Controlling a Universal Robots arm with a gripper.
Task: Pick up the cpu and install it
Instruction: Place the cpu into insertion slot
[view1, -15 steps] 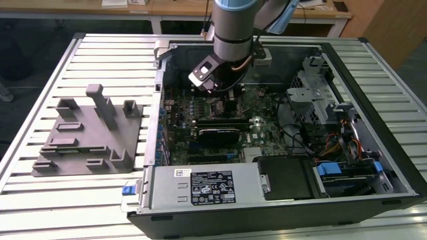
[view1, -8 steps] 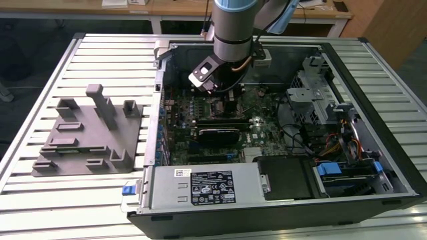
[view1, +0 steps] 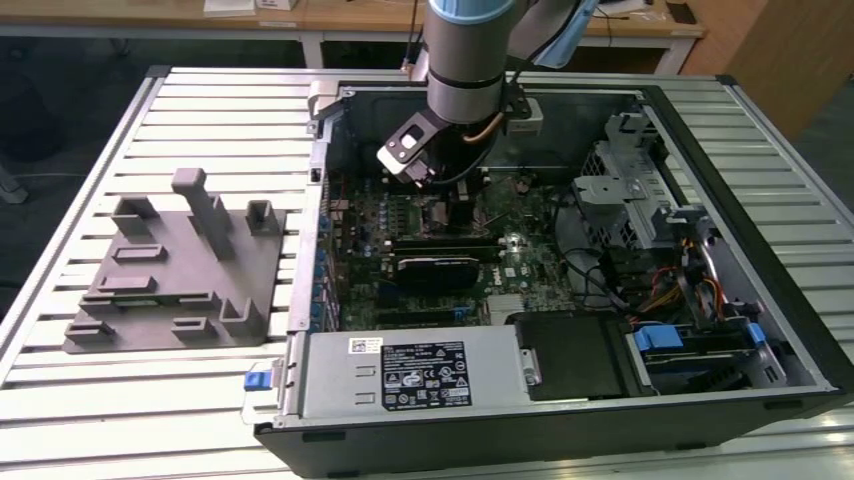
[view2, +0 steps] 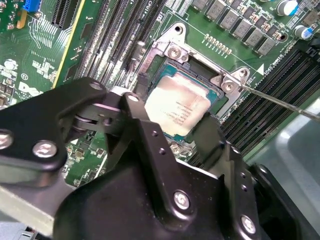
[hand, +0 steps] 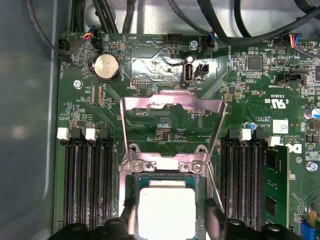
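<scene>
The fingers (hand: 216, 222) of the gripper (hand: 170, 225) are spread, 1 on each side of the cpu (hand: 166, 212). A thin gap shows at both edges, so the cpu looks released. Square, with no long axis, it lies flat between and just below them in the socket (hand: 165, 166). The hinged load plate (hand: 172, 107) is raised beyond it.

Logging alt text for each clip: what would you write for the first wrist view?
A small square cpu with a pale silver top sits in the socket of a green motherboard, between the spread fingers of the black gripper. The socket's metal retention frame is flipped open, and black memory slots flank it.
</scene>
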